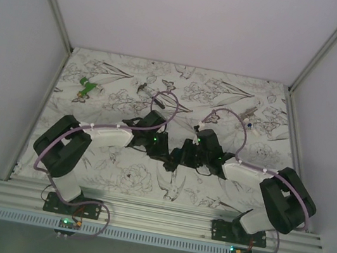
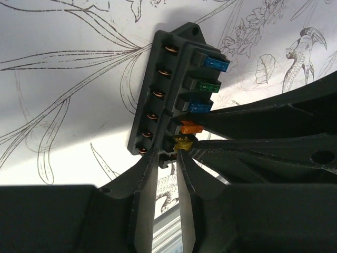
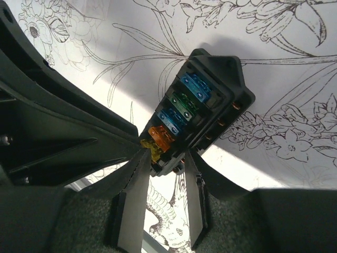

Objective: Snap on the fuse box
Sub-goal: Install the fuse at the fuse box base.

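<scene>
as the fuse box [image 2: 169, 89] hangs between them, left tool [image 2: 167, 159] and right tool [image 3: 166, 158] are both at the same end.

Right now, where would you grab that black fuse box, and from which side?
I'd pinch the fuse box across its narrow width, on the long side walls, coming in from the short end by the yellow fuse. It is long and slim, so a pinch spans it easily there and stays off the coloured fuses standing out of its face.
</scene>
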`<state>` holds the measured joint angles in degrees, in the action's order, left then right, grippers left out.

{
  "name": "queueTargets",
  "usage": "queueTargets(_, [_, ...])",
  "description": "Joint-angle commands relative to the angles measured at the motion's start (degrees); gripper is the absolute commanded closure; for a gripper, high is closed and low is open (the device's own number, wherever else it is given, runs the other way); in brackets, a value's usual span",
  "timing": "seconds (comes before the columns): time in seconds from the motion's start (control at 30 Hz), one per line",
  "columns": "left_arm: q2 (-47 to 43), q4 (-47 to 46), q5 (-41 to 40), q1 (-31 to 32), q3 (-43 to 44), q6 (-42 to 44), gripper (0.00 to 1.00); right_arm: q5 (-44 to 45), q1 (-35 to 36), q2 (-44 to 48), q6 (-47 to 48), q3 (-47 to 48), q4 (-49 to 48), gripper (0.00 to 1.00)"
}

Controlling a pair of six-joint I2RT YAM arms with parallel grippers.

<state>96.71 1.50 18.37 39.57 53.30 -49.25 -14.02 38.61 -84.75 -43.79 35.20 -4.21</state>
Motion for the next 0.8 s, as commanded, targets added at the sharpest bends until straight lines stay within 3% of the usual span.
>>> queueTargets(0.0, [1.8,1.2,1.4,-0.4,0.9,-0.5,0.77,-1.1,-0.5,-1.4,-0.3,0.1,-2.0,0.64])
queueTargets(0.47, [4.9,1.3,0.8,-0.3,1.0,-1.9,0.82,-2.8,-0.5,-7.3,2.0,0.7,1.2,0.84])
queueTargets(0.6, [5.1,1.2,0.6,-0.3,0.7,-2.9,0.82,-4.0,-0.5,-9.6,2.9,0.5,1.6,0.85])
queueTargets(0.77, [0.0,1.3,-2.9,-0.3,-1.2,-3.2,0.74,-4.9,-0.5,-6.2,5.0,1.0,1.4,0.80])
